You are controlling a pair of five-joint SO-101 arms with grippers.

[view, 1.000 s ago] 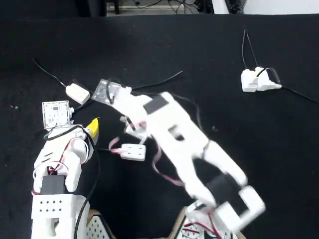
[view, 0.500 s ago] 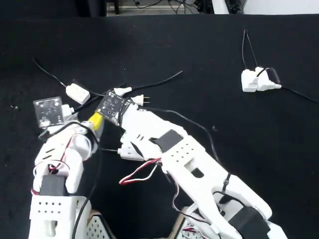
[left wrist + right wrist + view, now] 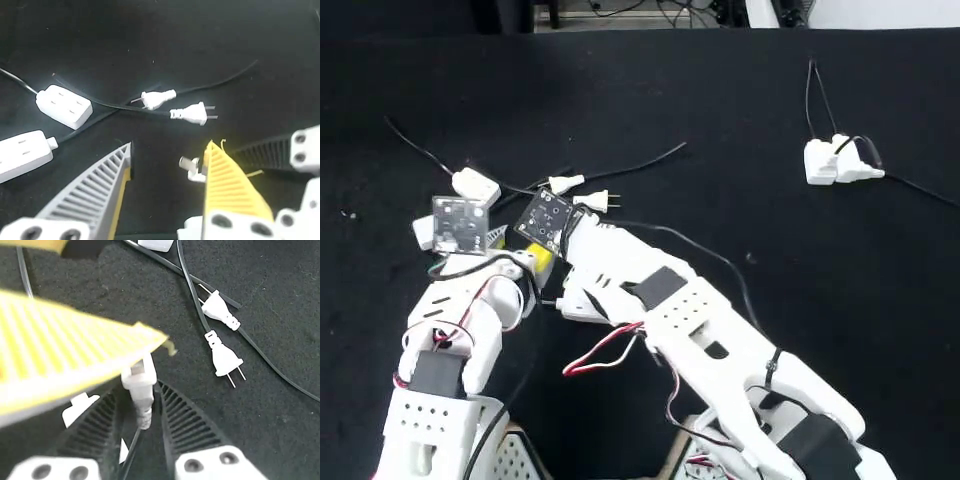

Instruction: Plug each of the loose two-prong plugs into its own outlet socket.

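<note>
While a white plug was pinched between the right gripper's closed-in fingers, the left gripper stood just beside it, spread wide and empty. A second plug and a third plug lay loose on the table near an outlet block. The step seemed to be carrying the held plug to a socket. Next, its prongs needed squaring to the slots.

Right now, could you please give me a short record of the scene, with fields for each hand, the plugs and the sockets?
left hand: open, empty
right hand: shut on a white plug, its cord trailing back between the fingers
loose plugs: two, lying side by side, prongs bare
socket blocks: at least three, apart, visible slots empty
</note>
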